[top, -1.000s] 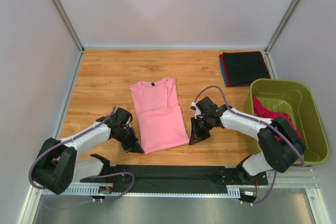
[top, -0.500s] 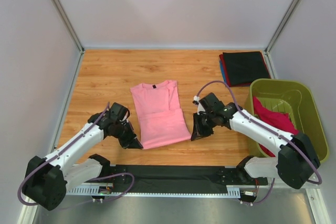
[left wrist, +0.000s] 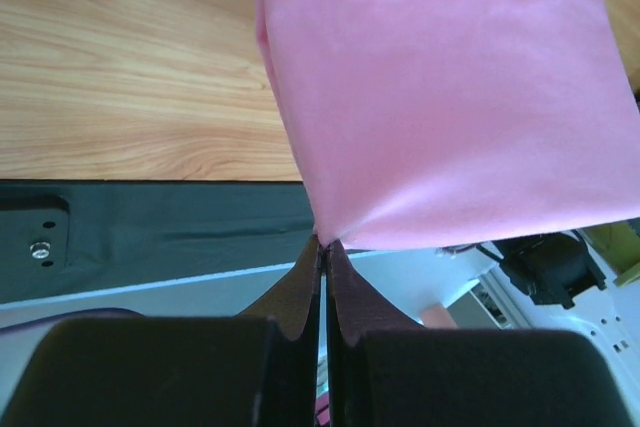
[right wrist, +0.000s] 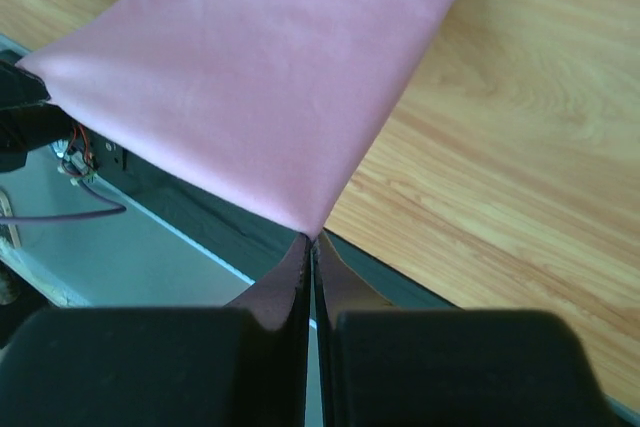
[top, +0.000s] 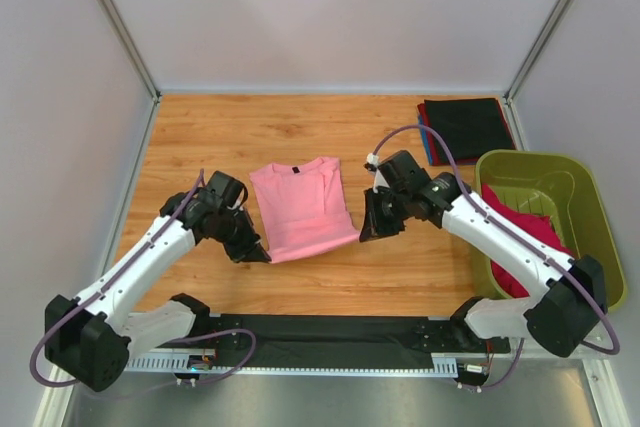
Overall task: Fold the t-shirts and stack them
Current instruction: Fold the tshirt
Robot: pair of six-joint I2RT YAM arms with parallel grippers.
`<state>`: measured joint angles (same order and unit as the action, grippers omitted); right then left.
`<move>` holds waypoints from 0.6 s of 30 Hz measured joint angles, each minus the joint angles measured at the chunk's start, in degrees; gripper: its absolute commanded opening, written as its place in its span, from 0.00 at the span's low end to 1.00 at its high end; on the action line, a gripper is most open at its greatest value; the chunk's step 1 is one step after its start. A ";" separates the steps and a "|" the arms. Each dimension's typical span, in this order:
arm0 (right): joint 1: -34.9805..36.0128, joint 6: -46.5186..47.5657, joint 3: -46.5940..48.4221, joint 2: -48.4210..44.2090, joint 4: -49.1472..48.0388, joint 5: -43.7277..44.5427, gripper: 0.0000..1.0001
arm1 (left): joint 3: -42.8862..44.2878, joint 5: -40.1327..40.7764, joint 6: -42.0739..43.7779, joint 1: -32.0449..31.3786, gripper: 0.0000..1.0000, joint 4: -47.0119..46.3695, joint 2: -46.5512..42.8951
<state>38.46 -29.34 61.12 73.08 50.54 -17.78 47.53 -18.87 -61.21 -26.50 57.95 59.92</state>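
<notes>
A light pink t-shirt (top: 300, 202) lies mid-table with its collar toward the back, its near hem lifted off the wood. My left gripper (top: 265, 256) is shut on the hem's near left corner (left wrist: 325, 237). The right gripper (top: 364, 236) is shut on the near right corner (right wrist: 310, 232), and the pink cloth (right wrist: 270, 77) hangs stretched between both. Several folded t-shirts, black on top with red and blue edges showing, form a stack (top: 464, 130) at the back right. A magenta-red t-shirt (top: 525, 232) lies crumpled in the tub.
The olive-green plastic tub (top: 590, 212) stands at the right edge next to the stack. A black strip (top: 330, 332) runs along the near table edge between the arm bases. Grey walls close in the left, back and right sides.
Both grippers have carried the pink shirt's near hem up and toward the back. The shirt's visible length has shortened as its lower part folds over.
</notes>
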 measured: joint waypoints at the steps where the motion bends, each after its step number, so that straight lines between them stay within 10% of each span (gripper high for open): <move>1: -0.02 0.33 1.33 0.79 0.31 0.46 0.00 | 1.16 0.44 0.15 0.07 0.00 0.35 0.85; 18: -4.00 5.88 29.92 23.58 4.72 4.22 0.00 | 26.53 3.19 10.16 11.41 0.00 3.41 22.64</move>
<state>34.46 -23.46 91.05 96.66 55.27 -13.56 74.06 -15.68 -51.05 -15.09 61.36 82.56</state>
